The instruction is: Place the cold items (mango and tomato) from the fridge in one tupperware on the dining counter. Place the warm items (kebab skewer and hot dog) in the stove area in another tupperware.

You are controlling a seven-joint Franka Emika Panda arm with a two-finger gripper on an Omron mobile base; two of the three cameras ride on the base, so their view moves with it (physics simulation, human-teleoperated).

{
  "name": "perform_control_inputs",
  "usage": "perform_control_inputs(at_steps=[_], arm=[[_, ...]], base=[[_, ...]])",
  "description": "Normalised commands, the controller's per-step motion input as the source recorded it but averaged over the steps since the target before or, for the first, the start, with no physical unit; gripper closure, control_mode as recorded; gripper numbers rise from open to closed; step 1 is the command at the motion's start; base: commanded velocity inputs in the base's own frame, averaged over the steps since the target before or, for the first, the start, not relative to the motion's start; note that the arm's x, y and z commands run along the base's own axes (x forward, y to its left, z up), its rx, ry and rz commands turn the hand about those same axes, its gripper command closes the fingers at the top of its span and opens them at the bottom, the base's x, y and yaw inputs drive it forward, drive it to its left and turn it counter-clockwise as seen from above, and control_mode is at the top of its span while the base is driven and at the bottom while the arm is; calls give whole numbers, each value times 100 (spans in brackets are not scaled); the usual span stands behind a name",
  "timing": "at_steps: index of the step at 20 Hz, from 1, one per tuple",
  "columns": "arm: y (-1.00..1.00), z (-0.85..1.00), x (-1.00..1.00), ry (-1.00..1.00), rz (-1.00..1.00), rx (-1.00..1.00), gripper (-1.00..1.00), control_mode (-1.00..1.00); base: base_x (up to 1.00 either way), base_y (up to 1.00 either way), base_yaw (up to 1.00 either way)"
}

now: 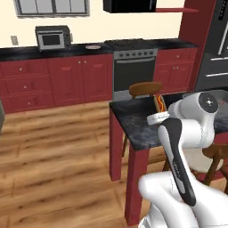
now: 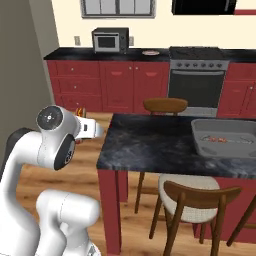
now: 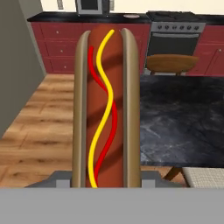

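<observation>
Your claw [image 3: 107, 181] is clenched on the hot dog [image 3: 107, 105], long axis pointing ahead; the tupperware [image 2: 225, 137] lies at the counter's [image 2: 150, 145] far right edge.

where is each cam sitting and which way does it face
left base view: behind the arm's left, facing stove and counter; arm at lower right.
right base view: behind its right, facing the counter and tub; arm at lower left.
hand view: on the hand, along the claw shut on the hot dog.
shared: hot dog, counter, stove.
</observation>
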Motion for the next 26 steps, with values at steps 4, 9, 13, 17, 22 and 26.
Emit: perform_control_inputs(at_steps=[4,9,13,17,22,26], arm=[[0,0,0,0,0,0,100,100],[0,0,0,0,0,0,100,100],[0,0,0,0,0,0,100,100],[0,0,0,0,0,0,100,100],[0,0,0,0,0,0,100,100],[0,0,0,0,0,0,100,100]], base=[[-8,-100,4],[-8,-100,4],[-66,-100,1],[-100,-96,0],[-100,-51,-13],[-100,-18,0]])
